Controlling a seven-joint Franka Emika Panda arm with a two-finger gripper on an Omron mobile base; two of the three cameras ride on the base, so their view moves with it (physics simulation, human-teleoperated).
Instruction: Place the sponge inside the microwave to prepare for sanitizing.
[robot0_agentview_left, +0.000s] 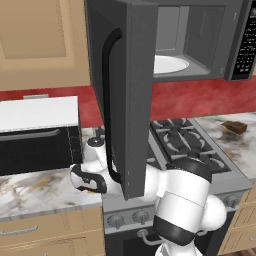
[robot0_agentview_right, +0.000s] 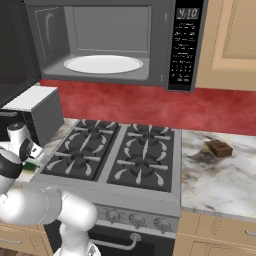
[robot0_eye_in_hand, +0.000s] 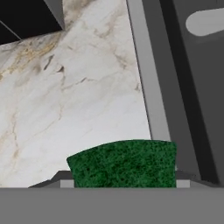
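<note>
So the sponge (robot0_eye_in_hand: 123, 162) sits right between our gripper (robot0_eye_in_hand: 118, 183) tips, green top facing the camera, over the marble surface (robot0_eye_in_hand: 74, 96) next to the stove (robot0_agentview_right: 115, 150) edge. Looks like we're pinching it, with the tips barely peeking out on either side. Up above, the microwave (robot0_agentview_right: 165, 45) door (robot0_agentview_left: 127, 95) hangs wide open, white plate (robot0_agentview_right: 103, 64) inside.

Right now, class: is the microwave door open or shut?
Open. The microwave door swings out toward the camera, exposing the white round plate inside the microwave.
</note>
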